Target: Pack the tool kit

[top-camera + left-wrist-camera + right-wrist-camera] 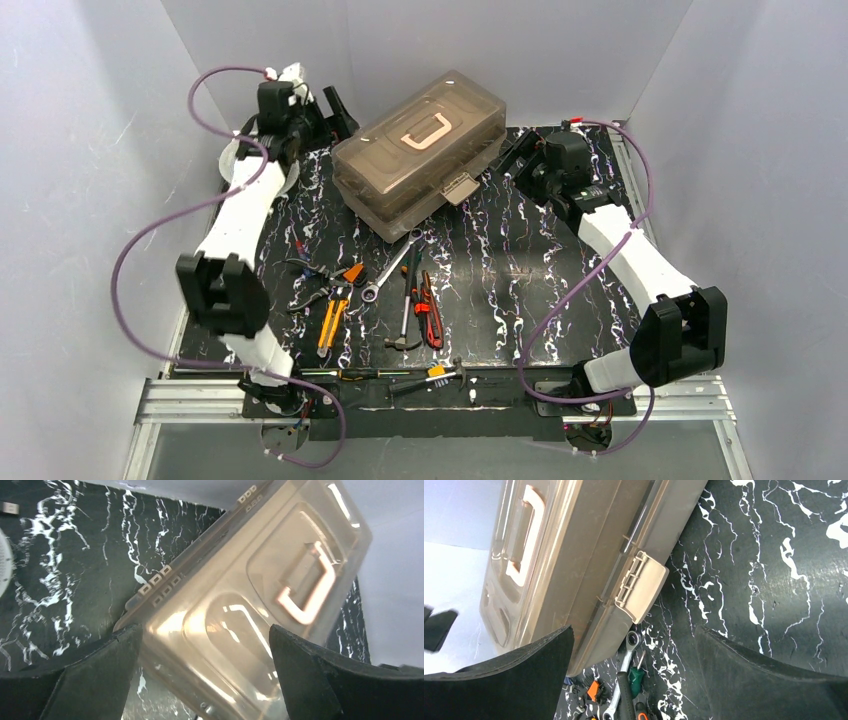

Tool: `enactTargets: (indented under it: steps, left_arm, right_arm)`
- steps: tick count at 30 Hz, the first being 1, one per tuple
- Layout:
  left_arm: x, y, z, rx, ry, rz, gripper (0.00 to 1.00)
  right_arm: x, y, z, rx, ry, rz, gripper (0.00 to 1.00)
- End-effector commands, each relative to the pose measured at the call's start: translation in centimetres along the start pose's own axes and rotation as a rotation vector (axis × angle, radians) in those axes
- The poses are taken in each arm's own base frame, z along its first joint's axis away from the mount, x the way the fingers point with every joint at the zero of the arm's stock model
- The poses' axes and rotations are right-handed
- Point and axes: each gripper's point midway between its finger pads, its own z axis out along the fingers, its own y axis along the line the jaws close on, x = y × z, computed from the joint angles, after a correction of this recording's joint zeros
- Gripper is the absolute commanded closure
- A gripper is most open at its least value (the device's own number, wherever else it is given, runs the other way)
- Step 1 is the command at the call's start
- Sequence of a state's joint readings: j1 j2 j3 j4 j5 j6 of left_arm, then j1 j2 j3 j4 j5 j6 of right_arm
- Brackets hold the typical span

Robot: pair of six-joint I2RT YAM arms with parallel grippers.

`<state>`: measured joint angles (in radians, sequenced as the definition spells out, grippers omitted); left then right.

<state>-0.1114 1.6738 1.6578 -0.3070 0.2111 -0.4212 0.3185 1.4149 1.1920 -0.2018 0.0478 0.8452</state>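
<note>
The tan-brown toolbox (420,150) stands shut at the back of the mat, its beige handle (428,131) lying flat on the smoky lid. Its beige latch (459,187) faces front. My left gripper (338,108) is open and empty just off the box's back left end; in the left wrist view (205,650) the lid (240,610) fills the space beyond the jaws. My right gripper (520,155) is open and empty beside the box's right end; the right wrist view (634,640) shows the latch (640,586) ahead. Loose tools lie in front: wrench (390,265), hammer (407,300), orange-handled pliers (333,315).
Red-and-black handled tools (429,312) lie beside the hammer. Screwdrivers (400,376) lie along the mat's front edge. A pale round disc (285,178) sits partly under the left arm. White walls close in the back and both sides.
</note>
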Motion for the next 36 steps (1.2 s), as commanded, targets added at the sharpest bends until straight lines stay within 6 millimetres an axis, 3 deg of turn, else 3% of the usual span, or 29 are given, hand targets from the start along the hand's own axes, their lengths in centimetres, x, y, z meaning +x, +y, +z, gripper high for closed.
enactTargets:
  steps: [1, 7, 11, 18, 25, 28, 31, 33, 36]
  left_arm:
    - [2.8, 0.3, 1.8, 0.071, 0.229, 0.025, 0.02]
    - [4.5, 2.0, 4.8, 0.110, 0.314, -0.026, 0.03]
    - [6.4, 1.0, 5.2, 0.202, 0.382, -0.112, 0.09]
    - [9.7, -1.5, 2.7, 0.303, 0.361, -0.254, 0.18]
    - [13.0, -7.8, -0.3, 0.392, 0.328, -0.233, 0.18]
    - [13.0, -7.9, -1.2, 0.371, 0.311, -0.212, 0.17]
    - [11.9, -6.8, -1.4, 0.288, 0.280, -0.133, 0.10]
    - [10.4, -6.5, -1.2, 0.243, 0.252, -0.086, 0.03]
    - [8.0, -6.5, -0.2, 0.203, 0.217, -0.041, 0.02]
  right_arm:
    - [-2.0, 0.8, -0.7, 0.036, -0.081, 0.005, 0.02]
    - [-1.8, 0.8, -0.8, 0.017, -0.079, -0.023, 0.00]
    - [-1.4, 1.0, -0.9, 0.002, -0.059, -0.040, 0.00]
    - [-0.3, 0.2, -0.9, 0.000, -0.033, -0.052, 0.00]
    - [-0.6, -1.1, -0.8, 0.066, -0.056, -0.052, 0.00]
    - [-0.6, -0.5, -0.7, 0.046, -0.040, -0.065, 0.00]
    - [-0.3, 1.2, -0.3, -0.025, 0.005, -0.102, 0.00]
    - [-0.4, 2.7, -0.1, -0.082, 0.037, -0.125, 0.00]
    - [-0.9, 4.6, 0.0, -0.133, 0.058, -0.142, 0.00]
